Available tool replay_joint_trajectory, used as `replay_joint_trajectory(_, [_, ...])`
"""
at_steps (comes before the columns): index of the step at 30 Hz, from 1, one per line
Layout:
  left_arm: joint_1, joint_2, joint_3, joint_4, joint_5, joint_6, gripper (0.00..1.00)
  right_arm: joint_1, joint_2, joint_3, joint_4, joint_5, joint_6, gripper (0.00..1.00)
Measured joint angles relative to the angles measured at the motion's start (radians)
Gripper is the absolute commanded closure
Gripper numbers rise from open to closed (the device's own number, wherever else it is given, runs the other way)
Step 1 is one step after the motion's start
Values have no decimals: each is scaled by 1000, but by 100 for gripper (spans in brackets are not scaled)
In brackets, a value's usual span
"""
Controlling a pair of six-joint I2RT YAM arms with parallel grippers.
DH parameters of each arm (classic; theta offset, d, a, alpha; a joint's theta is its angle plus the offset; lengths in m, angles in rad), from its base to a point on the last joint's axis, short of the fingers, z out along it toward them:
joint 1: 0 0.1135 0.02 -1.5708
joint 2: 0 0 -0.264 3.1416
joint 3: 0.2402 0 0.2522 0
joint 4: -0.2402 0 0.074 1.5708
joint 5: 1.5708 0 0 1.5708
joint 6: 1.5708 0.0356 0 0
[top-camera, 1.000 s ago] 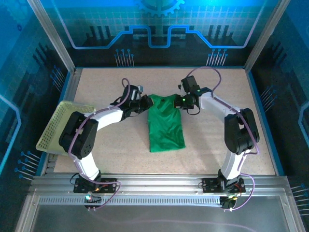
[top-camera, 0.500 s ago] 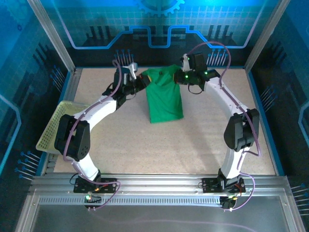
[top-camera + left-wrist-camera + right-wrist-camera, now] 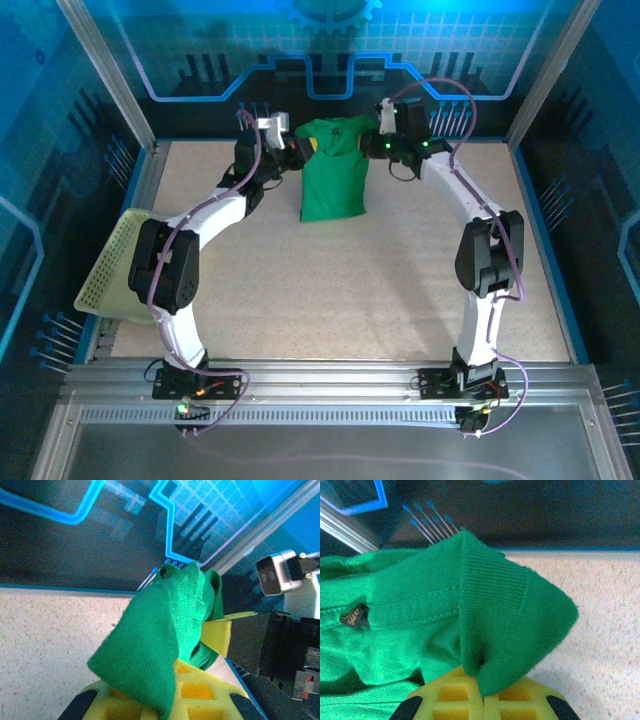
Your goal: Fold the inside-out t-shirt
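At the top centre of the overhead view, our left gripper [image 3: 296, 153] and right gripper [image 3: 379, 148] sit at either upper corner of the green t-shirt [image 3: 332, 178]. Each is clamped on cloth. At the bottom of the left wrist view, a bunch of green knit is pinched between the yellow fingers [image 3: 200, 705]. At the bottom of the right wrist view, a ribbed band of the shirt is nipped where the two yellow pads [image 3: 450, 692] meet. A small dark label [image 3: 354, 616] shows at the left of that frame.

Between the grippers the shirt is held up by its top edge, and its lower part drapes onto the speckled table [image 3: 300, 300] near the back wall. A pale perforated basket [image 3: 108, 262] lies at the left edge, well apart.

We judge this to be the spreading step that comes before folding. Next we would need to draw the shirt toward the lower part of the frame and lay it flat, with both grips even so the cloth does not bunch.
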Motion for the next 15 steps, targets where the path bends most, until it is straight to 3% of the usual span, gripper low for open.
replay_joint_trajectory(9, [-28, -142, -383, 246, 81, -54, 100, 51, -304, -516, 141, 14, -1, 100])
replay_joint_trajectory(15, [-116, -365, -523, 249, 58, -49, 100, 83, -534, -667, 183, 39, -3, 100])
